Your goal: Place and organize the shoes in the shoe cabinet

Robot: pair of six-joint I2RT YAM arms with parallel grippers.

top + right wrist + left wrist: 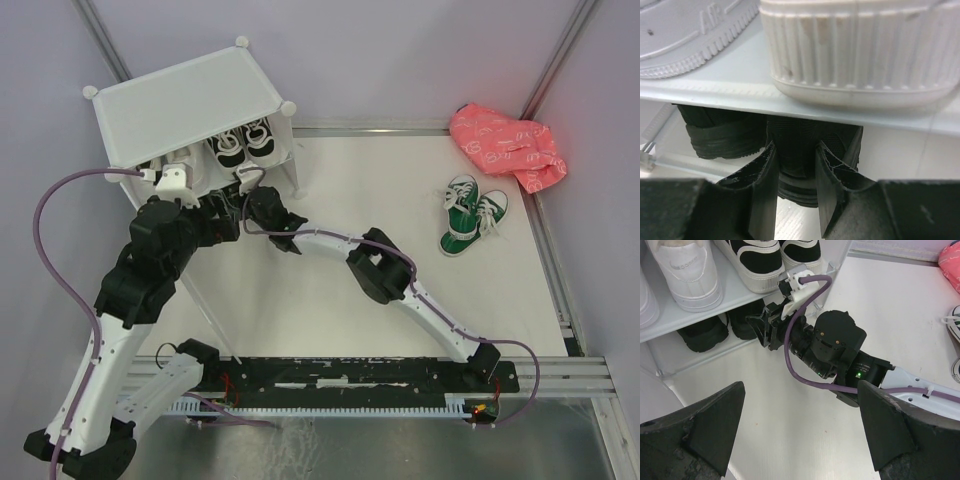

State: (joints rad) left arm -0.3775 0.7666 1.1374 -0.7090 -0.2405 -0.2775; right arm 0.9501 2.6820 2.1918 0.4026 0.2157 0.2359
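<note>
Heel grasp in the bottom compartment

Left fingers (pixel 700 430) hang spread wide and empty above the worktop (pixel 790 440). Right fingers (pixel 762 190) stand narrowly apart at the heel of a black shoe (pixel 800 135) under the cabinet (pixel 185 100) shelf. I cannot tell whether they pinch it. The shoe looks light, with a soft collar and a stiff rubber sole, so the heel rim should suit a pinch. Only the right wrist view shows that heel up close. Only the top view shows both green sneakers (pixel 472 212) whole, far off and not yet stored.
</note>
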